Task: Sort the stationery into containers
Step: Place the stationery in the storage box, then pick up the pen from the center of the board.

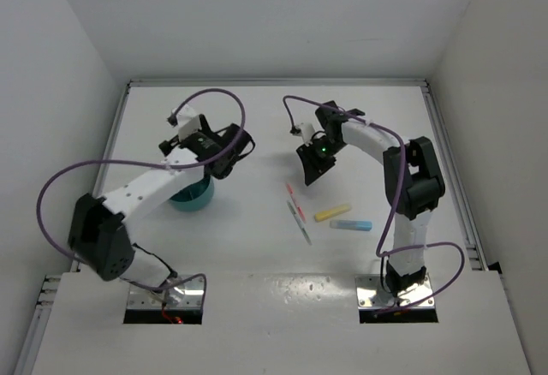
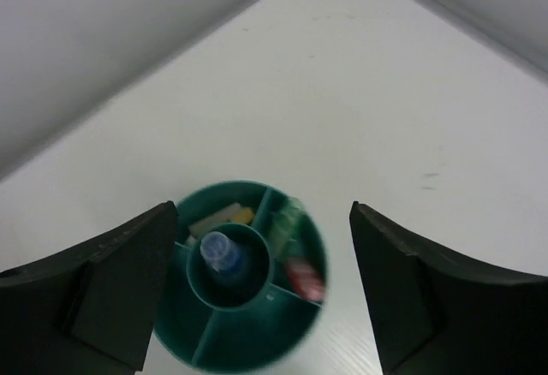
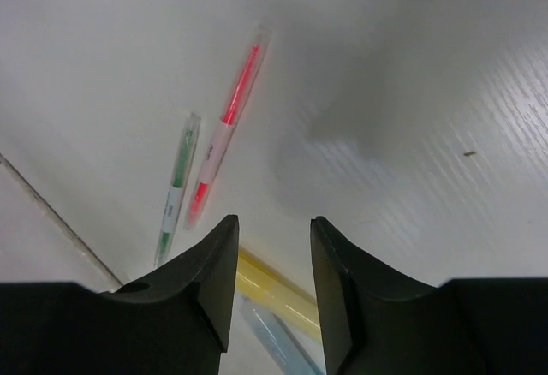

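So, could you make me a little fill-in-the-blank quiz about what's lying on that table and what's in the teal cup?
1. The blue-capped bottle stands in the ____ compartment of the teal organiser.
2. Beside the red pen lies a thin ____ pen.
3. Next to the yellow marker lies a pale ____ marker.
4. The left gripper hangs above the organiser holding nothing, its jaws ____.
Missing words: middle, green, blue, open.
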